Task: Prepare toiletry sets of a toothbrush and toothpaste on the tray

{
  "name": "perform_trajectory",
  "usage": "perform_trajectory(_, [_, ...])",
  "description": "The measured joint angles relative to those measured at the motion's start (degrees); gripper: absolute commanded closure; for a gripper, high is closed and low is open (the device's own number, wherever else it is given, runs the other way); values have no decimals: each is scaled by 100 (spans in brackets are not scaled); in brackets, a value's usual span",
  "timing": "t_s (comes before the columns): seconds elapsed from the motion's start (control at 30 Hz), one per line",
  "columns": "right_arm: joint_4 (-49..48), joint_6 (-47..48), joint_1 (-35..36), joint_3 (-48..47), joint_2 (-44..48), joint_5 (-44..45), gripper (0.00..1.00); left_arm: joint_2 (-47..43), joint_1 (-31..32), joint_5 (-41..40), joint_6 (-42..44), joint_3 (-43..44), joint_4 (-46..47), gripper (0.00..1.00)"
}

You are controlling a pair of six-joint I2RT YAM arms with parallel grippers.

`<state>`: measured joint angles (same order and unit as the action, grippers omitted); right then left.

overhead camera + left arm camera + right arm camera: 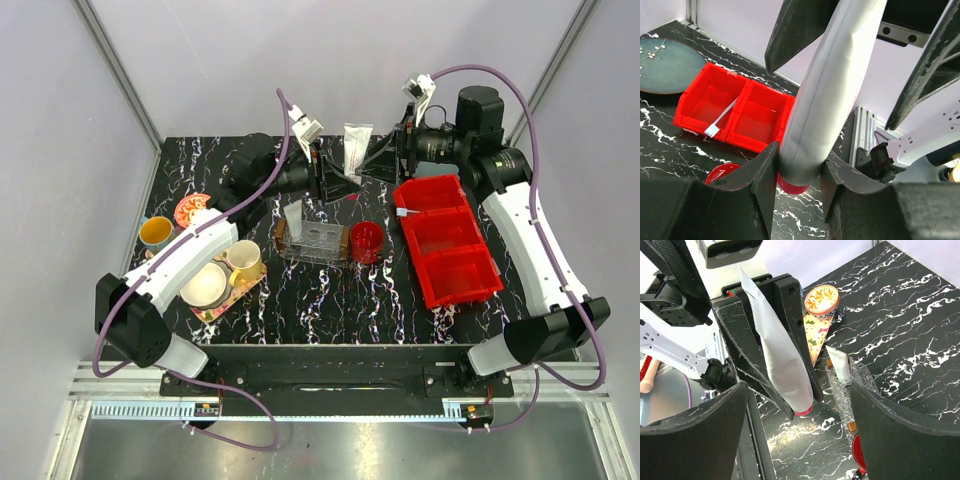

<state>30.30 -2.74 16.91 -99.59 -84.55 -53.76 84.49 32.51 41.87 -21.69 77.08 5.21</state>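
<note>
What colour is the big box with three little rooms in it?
The bin is bright red, seen best in the top external view.

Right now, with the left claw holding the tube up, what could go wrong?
The right claw stands open close to the toothpaste, so moving either arm sideways could knock it. The left claw pinches it only near the cap end; it may swivel. The tray already holds a leaning tube that could be bumped.

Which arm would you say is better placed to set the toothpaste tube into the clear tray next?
Left. The left hand is shut on the toothpaste tube, raised behind the clear tray. The right hand stands open around the tube, gripping nothing.
</note>
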Motion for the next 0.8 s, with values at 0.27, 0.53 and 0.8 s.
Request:
perform_trajectory(0.27, [-238,-94,142,13,-103,-61,30,0,0,153,-389,-44,345,100])
perform_trajectory(0.53, [-352,-146,210,28,-103,-133,41,0,0,214,-540,-72,509,100])
perform_trajectory(0.8, [-380,-164,280,61,-103,-146,57,0,0,254,-573,-72,525,100])
